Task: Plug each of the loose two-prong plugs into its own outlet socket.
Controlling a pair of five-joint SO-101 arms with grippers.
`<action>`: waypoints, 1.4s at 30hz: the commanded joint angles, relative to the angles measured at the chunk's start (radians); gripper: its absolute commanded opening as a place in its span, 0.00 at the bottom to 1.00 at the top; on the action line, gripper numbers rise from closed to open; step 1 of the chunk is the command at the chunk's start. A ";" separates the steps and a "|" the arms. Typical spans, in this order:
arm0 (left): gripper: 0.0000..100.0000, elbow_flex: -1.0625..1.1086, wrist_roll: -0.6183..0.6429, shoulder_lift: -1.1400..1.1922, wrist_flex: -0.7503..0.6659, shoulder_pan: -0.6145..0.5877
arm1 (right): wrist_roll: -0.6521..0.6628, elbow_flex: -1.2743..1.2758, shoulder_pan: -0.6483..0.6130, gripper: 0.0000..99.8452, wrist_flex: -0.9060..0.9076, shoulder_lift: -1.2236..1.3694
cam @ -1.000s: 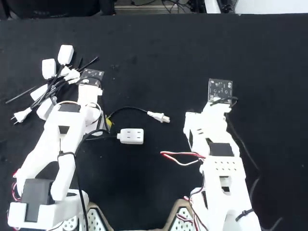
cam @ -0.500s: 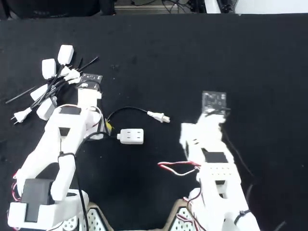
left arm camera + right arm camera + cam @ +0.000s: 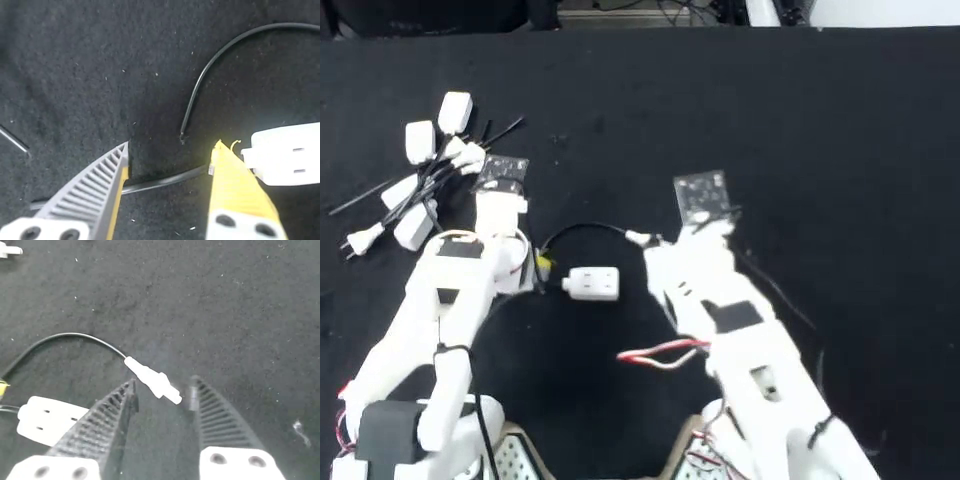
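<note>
We've got the white two-prong plug point(image 3: 152, 381) lying on the desk point(image 3: 820, 120), just far-right of the outlet socket block point(image 3: 593, 283), with the right jaws apart above it. It's light, hard plastic on a springy cord, so we'd pinch the body, not the prongs. The left jaws are apart too, beside the block.

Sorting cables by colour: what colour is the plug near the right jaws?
The plug is white, on a black cord; clearest in the right wrist view.

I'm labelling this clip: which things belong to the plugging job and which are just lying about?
Job: white two-prong plug on black cord; white plastic outlet socket block; heap of white plugs and sockets with black cords.
Lying about: dark cables beyond the black table.
</note>
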 commanded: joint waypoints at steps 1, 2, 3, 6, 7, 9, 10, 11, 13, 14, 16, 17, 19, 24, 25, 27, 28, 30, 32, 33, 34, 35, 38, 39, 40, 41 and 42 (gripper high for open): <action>0.26 -0.002 0.003 -0.032 -0.012 0.005 | -0.002 -0.147 0.058 0.18 0.044 0.096; 0.26 -0.004 0.003 -0.032 -0.012 0.005 | -0.002 -0.177 0.071 0.17 0.071 0.111; 0.26 -0.004 0.003 -0.032 -0.012 0.005 | -0.008 -0.211 0.081 0.16 0.106 0.117; 0.26 -0.002 0.003 -0.035 -0.009 0.002 | -0.008 -0.295 0.103 0.15 0.199 0.119; 0.26 -0.002 0.003 -0.035 -0.008 -0.004 | -0.008 -0.320 0.104 0.15 0.218 0.119; 0.26 -0.002 0.003 -0.034 -0.012 -0.005 | -0.003 -0.361 0.109 0.15 0.250 0.119; 0.26 -0.002 0.003 -0.034 -0.012 -0.005 | -0.006 -0.375 0.109 0.15 0.265 0.119; 0.26 -0.002 0.003 -0.034 -0.012 0.001 | -0.008 -0.381 0.109 0.15 0.281 0.119; 0.26 -0.004 0.006 -0.034 -0.012 0.005 | -0.008 -0.377 0.109 0.15 0.302 0.119; 0.26 -0.005 0.008 -0.034 -0.012 0.012 | -0.008 -0.367 0.109 0.15 0.308 0.120; 0.26 -0.008 0.008 -0.034 -0.012 0.016 | -0.008 -0.332 0.110 0.15 0.307 0.119; 0.26 -0.010 0.008 -0.034 -0.012 0.016 | -0.008 -0.315 0.110 0.15 0.307 0.119; 0.26 -0.012 0.009 -0.034 -0.011 0.016 | -0.008 -0.283 0.110 0.15 0.307 0.119; 0.26 -0.004 0.009 -0.041 -0.005 0.016 | -0.008 -0.232 0.110 0.15 0.305 0.119; 0.26 -0.005 0.009 -0.041 -0.005 0.016 | -0.008 -0.228 0.109 0.15 0.305 0.119; 0.26 -0.010 0.009 -0.041 -0.005 0.016 | -0.008 -0.225 0.110 0.15 0.315 0.119; 0.26 -0.010 0.009 -0.041 -0.005 0.016 | -0.003 -0.219 0.112 0.15 0.316 0.119; 0.26 -0.012 0.009 -0.041 -0.005 0.016 | -0.002 -0.211 0.132 0.15 0.315 0.117; 0.26 -0.008 0.009 -0.043 -0.003 0.016 | 0.000 -0.216 0.166 0.15 0.310 0.117; 0.26 -0.007 0.009 -0.043 -0.003 0.016 | 0.000 -0.229 0.184 0.15 0.315 0.117; 0.26 -0.005 0.009 -0.043 0.002 0.016 | 0.000 -0.242 0.199 0.15 0.318 0.117; 0.26 -0.012 0.009 -0.043 0.017 0.016 | 0.000 -0.259 0.215 0.15 0.338 0.119; 0.26 -0.013 0.009 -0.043 0.038 0.016 | 0.005 -0.314 0.227 0.15 0.414 0.125; 0.26 -0.010 0.009 -0.043 0.038 0.016 | 0.034 -0.329 0.227 0.15 0.422 0.125; 0.26 -0.010 0.009 -0.043 0.038 0.016 | 0.080 -0.346 0.226 0.15 0.417 0.125; 0.26 -0.007 0.009 -0.043 0.038 0.016 | 0.135 -0.364 0.222 0.15 0.411 0.127; 0.26 -0.007 0.009 -0.043 0.038 0.016 | 0.181 -0.377 0.221 0.15 0.391 0.128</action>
